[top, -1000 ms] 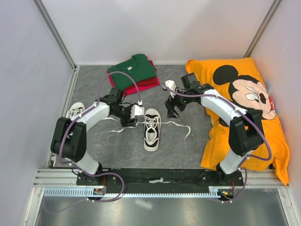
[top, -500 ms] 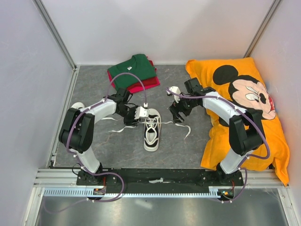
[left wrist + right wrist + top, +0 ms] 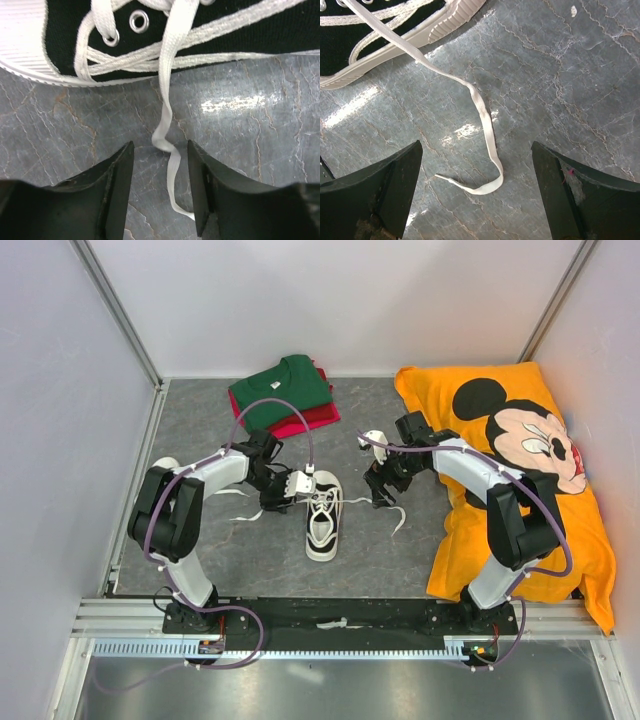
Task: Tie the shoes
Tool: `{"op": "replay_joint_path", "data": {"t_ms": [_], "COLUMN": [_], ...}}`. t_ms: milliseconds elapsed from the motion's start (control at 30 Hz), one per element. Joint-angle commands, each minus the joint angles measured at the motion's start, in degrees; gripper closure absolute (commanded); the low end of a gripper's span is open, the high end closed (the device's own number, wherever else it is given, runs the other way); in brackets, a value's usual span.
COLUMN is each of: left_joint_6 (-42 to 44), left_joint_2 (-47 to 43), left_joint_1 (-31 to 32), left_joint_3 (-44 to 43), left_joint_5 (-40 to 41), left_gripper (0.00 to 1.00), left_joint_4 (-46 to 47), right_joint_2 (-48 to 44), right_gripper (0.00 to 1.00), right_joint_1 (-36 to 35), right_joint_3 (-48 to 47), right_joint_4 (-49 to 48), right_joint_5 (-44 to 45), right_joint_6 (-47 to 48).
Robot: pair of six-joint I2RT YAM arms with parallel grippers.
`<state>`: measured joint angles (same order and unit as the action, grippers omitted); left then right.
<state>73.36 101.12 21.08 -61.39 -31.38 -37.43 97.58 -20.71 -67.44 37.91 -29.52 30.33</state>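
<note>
From above, the left gripper has come down over the last second and now sits against the left side of the centre shoe; the right gripper has dropped from higher up toward the right lace on the grey table; the second shoe lies at the left edge behind the left arm, untouched; both arms seem to be closing in to pick up a lace each. In the left wrist view the fingers stand apart with the left lace running between them, not clamped; in the right wrist view the fingers are spread wide, the lace's looped end lying on the table between them, nothing gripped; no knot is begun.
</note>
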Motion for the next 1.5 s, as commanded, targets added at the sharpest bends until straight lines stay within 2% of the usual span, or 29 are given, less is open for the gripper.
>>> {"op": "replay_joint_path", "data": {"t_ms": [0,100,267,300,467,500,700,933,1167,1467], "left_joint_6": [2.4,2.05,-0.84,-2.07,-12.7,-17.07,-31.85,-32.4,-34.34,-32.67], "left_joint_2": [-0.75,-1.8,-7.33,-8.56,-16.21,-16.91,-19.99,-21.14,-20.96,-20.96], "left_joint_1": [-0.25,-0.16,-0.25,-0.16,-0.16,0.01,0.36,0.71,0.8,0.8], "left_joint_3": [0.12,-0.14,-0.49,-0.4,1.18,1.53,5.83,8.56,9.79,10.5], "left_joint_5": [0.44,-1.83,-9.57,-12.37,-22.05,-24.15,-27.68,-27.69,-27.95,-28.3], "left_gripper": [0.52,0.74,0.97,0.98,0.98,0.99,0.98,0.98,0.98,0.98], "left_joint_4": [-1.51,-1.51,-0.98,-0.28,6.65,8.15,19.31,21.34,23.81,23.89], "right_joint_2": [-0.37,-0.02,0.77,1.12,2.35,2.79,4.89,6.04,5.95,-0.62], "right_gripper": [0.02,0.03,0.15,0.18,0.25,0.27,0.34,0.36,0.45,0.33], "right_joint_1": [0.23,0.23,0.23,0.14,0.23,0.23,0.14,-0.21,-1.96,-1.97], "right_joint_3": [0.55,0.9,2.31,2.83,4.16,4.25,4.25,5.65,7.76,7.32], "right_joint_4": [-0.47,-0.91,-3.36,-3.8,-7.23,-7.58,-9.52,-9.7,-8.82,-3.37], "right_joint_5": [-0.54,-0.28,2.09,3.4,5.52,5.7,6.23,8.6,9.04,9.3], "right_joint_6": [1.23,0.96,0.26,0.26,-0.97,-1.32,-3.26,-2.82,-1.68,-0.27]}}
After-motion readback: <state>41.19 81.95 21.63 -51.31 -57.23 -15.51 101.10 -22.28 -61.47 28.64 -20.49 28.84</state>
